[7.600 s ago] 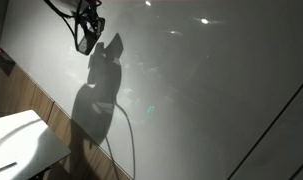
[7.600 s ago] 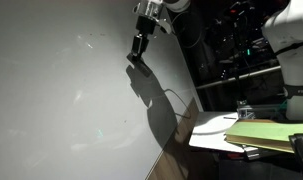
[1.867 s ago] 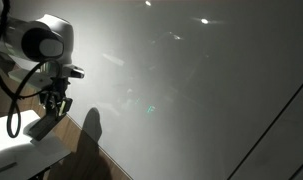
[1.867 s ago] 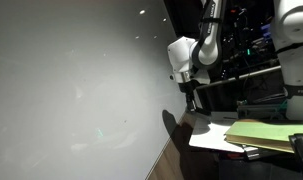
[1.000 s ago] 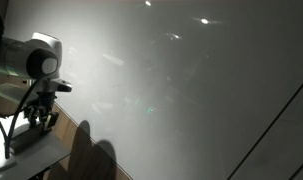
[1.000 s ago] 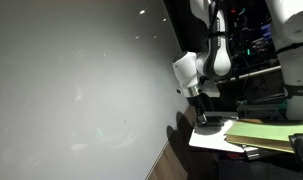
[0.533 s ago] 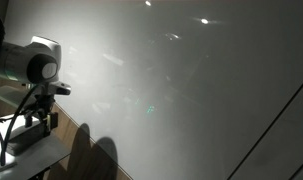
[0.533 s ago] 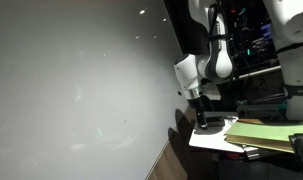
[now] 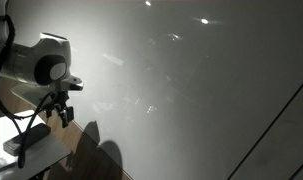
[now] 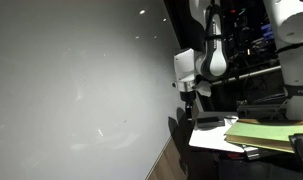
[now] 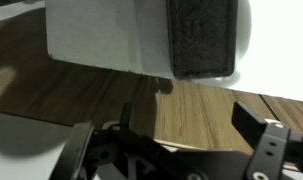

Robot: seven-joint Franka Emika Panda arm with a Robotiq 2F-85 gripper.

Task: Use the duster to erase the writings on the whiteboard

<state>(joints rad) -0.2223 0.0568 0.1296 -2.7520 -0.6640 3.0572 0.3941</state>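
Closest to my wrist camera, the gripper [image 11: 169, 135] shows its two black fingers [image 11: 259, 140] spread wide apart at the bottom of the view, with nothing between them. Just beyond them I see a band of brown wood-grain surface [image 11: 101, 95], and past that the small white tabletop [image 11: 101, 35]. The duster [image 11: 201, 38] lies flat on that tabletop near its edge, a dark, rough-textured rectangular block, apart from both fingers and free of the gripper. In an exterior view the gripper [image 9: 59, 110] hangs from the pale grey wrist a little above the tabletop, pointing downward, with a dark cable looping off the arm. In an exterior view from across the scene the gripper [image 10: 188, 98] sits just off the left end of the same table, and a yellow-green pad [image 10: 256, 132] lies farther along it. Behind everything the whiteboard [image 9: 191, 90] fills much of both exterior views, glossy grey-white with light spots reflected in it, and the arm's shadow [image 9: 91, 150] falls on its lower part. I cannot make out the writings on its surface from these views.
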